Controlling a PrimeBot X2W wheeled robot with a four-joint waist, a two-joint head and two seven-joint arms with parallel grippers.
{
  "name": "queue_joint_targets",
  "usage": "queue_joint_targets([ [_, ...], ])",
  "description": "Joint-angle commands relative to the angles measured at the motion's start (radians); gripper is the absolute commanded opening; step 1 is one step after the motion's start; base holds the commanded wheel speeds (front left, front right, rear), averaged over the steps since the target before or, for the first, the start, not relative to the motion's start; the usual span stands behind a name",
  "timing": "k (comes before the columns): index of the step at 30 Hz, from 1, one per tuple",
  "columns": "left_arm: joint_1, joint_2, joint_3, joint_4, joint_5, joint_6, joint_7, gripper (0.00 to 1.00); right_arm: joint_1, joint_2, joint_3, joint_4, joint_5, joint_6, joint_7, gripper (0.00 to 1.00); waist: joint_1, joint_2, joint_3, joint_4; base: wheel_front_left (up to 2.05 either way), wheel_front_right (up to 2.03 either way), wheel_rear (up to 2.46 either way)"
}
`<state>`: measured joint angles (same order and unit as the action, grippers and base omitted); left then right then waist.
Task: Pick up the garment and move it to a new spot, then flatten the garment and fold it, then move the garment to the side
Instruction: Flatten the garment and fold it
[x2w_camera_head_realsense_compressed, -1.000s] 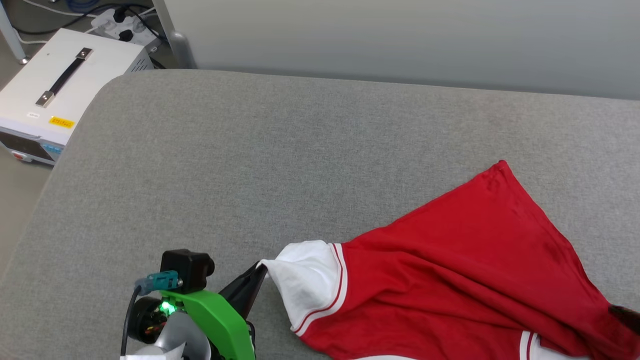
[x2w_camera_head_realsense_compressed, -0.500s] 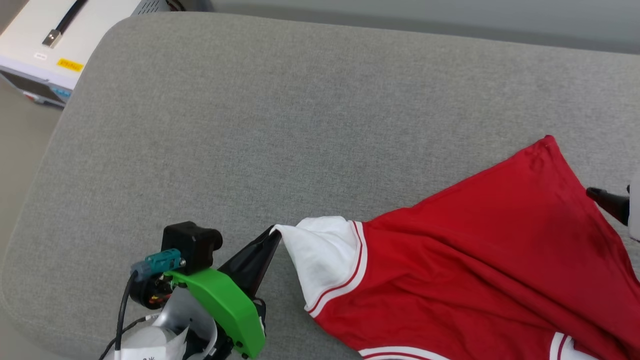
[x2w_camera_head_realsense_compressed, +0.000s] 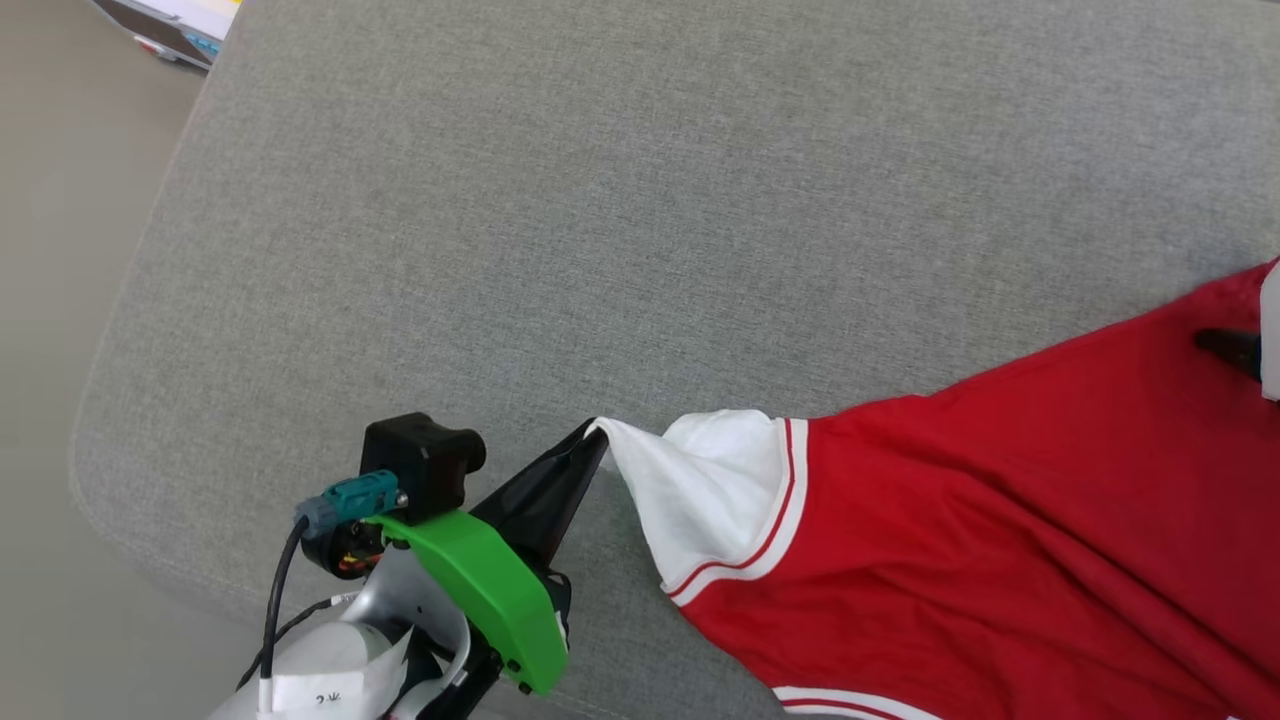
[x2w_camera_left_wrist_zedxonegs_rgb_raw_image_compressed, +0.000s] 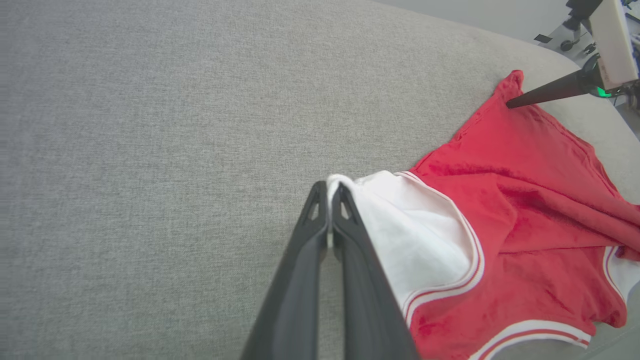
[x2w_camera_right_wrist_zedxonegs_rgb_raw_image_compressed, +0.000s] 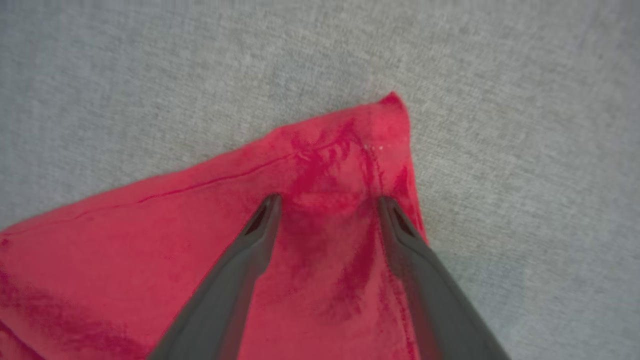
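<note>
Evidently, so that it can be pulled flat, the garment (x2w_camera_head_realsense_compressed: 980, 520) is pinched by the tip of its white sleeve (x2w_camera_head_realsense_compressed: 700, 480) in the clenched left gripper (x2w_camera_head_realsense_compressed: 592, 440) at the near left. The right gripper (x2w_camera_right_wrist_zedxonegs_rgb_raw_image_compressed: 327, 202) is spread wide over the red hem corner (x2w_camera_right_wrist_zedxonegs_rgb_raw_image_compressed: 385, 120), with nothing grasped. The garment is laid on the grey cushion (x2w_camera_head_realsense_compressed: 600, 200), its long axis running from near left to far right, with the sleeve pointed left.

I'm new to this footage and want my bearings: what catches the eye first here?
The red garment stands out at once, spread over the lower right of the grey cushion in the head view. At its left end the left gripper is shut on the tip of the white sleeve. In the right wrist view the right gripper stands open at the garment's far red corner.
</note>
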<state>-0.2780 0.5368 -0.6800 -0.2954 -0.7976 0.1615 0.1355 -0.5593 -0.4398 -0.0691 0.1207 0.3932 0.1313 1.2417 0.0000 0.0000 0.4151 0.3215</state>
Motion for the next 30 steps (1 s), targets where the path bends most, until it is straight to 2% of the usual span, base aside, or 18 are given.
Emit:
queue_joint_targets([
  [1,-0.019,-0.004,0.001,0.006,-0.004,-0.006,-0.006,0.0,-0.005,0.003,0.004,0.025,-0.011,-0.001,-0.005,1.0,0.0,0.0,0.017,0.021,0.0,0.0,0.0],
  [10,-0.024,-0.013,-0.01,0.021,-0.01,-0.013,-0.004,0.0,0.013,-0.007,0.048,0.086,0.006,-0.001,-0.045,1.0,0.0,0.0,0.021,0.039,0.0,0.0,0.0],
  [12,-0.025,-0.013,-0.009,0.022,-0.011,-0.013,-0.005,0.0,0.015,-0.01,0.051,0.095,0.009,-0.001,-0.051,0.25,0.0,0.0,0.02,0.041,0.0,0.0,0.0],
  [13,-0.025,-0.012,-0.009,0.024,-0.011,-0.013,-0.006,0.0,0.015,-0.011,0.053,0.1,0.011,-0.001,-0.058,0.0,0.0,0.0,0.019,0.042,0.0,0.0,0.0],
  [16,-0.024,-0.011,-0.008,0.029,-0.012,-0.01,-0.006,0.0,0.013,-0.03,0.071,0.107,0.015,-0.001,-0.123,0.0,0.0,0.0,0.005,0.04,0.0,0.0,0.0],
  [23,-0.015,-0.003,-0.007,0.034,-0.012,0.001,-0.003,0.0,-0.003,-0.03,0.073,0.143,0.05,-0.001,-0.257,0.0,0.0,0.0,-0.051,0.02,0.0,0.0,0.0],
  [30,0.004,0.027,0.014,0.018,-0.012,0.026,-0.004,0.0,-0.003,-0.032,0.067,0.161,0.104,-0.001,-0.411,0.0,0.0,0.0,-0.158,-0.021,0.0,0.0,0.0],
])
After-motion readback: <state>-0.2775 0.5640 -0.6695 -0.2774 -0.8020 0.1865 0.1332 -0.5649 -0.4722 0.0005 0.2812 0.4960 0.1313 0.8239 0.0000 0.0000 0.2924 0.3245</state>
